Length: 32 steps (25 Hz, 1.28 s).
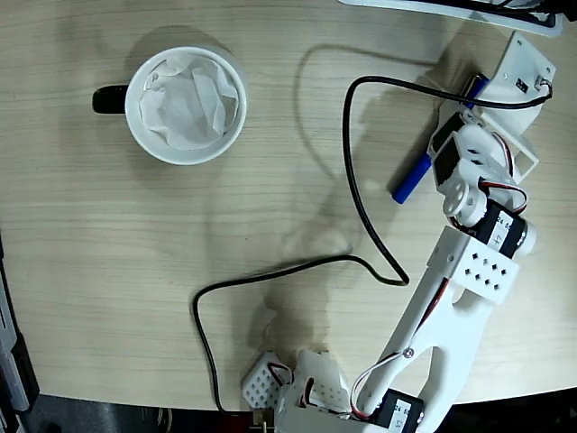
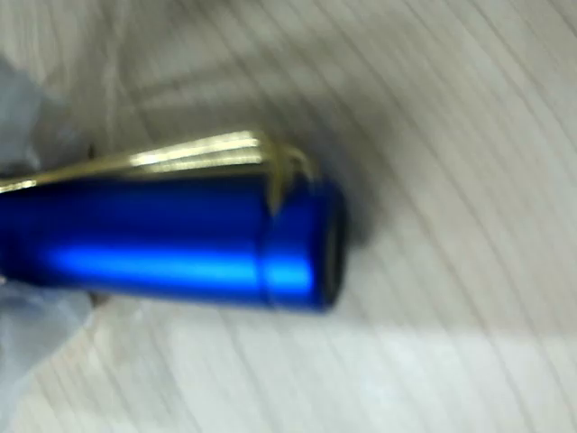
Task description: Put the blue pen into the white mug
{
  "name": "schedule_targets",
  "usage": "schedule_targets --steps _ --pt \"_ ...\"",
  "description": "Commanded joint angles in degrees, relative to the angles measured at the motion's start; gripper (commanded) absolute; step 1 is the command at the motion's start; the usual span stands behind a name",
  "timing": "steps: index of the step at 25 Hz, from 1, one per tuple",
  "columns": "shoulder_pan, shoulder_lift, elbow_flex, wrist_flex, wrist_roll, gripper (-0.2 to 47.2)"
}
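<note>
Arm stretched right, gripper (image 1: 471, 101) over blue pen (image 1: 411, 183).

Pale wood-grain tabletop (image 1: 135, 271) under me, with one loose thin black cable (image 1: 347, 162) across it.
That cable loops from the upper right of the fixed view, bends down the middle, then curls left toward the near edge. A light flat object (image 1: 451, 11) sits at the top edge; I can't identify it.
</note>
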Motion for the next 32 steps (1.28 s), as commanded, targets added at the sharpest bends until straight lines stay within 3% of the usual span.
schedule_targets --steps 1,10,23,32 --pt "0.2 1.1 -1.5 0.2 -0.4 0.1" --pt "-0.7 4.5 0.4 0.5 -0.3 0.1" --pt "-5.4 26.5 14.2 -0.9 -0.3 0.1" --pt "-11.3 49.6 43.8 -40.3 -0.5 0.1"
